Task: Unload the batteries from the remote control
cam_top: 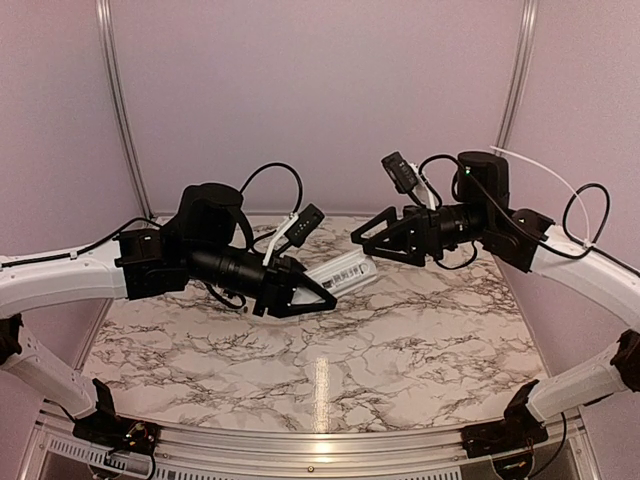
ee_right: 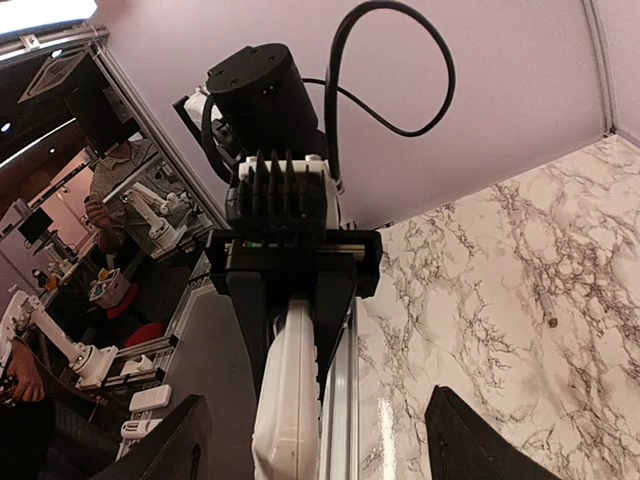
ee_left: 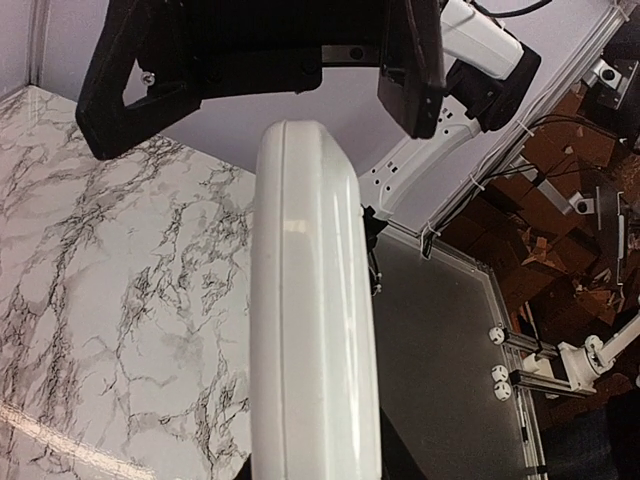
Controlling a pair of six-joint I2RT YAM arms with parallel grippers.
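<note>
While the top view shows the left gripper [cam_top: 315, 288] clamping the remote control [cam_top: 342, 270] aloft, only the right wrist view shows a slim cylinder [ee_right: 548, 314] on the table [ee_right: 480, 270]. Right of the remote, the right gripper [cam_top: 368, 244] faces it, fingers wide.

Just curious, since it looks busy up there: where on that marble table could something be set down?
The marble table is bare from its front edge up to beneath the left gripper, which holds the remote control aloft. Crowded: that middle spot, where the open right gripper faces the remote.
</note>
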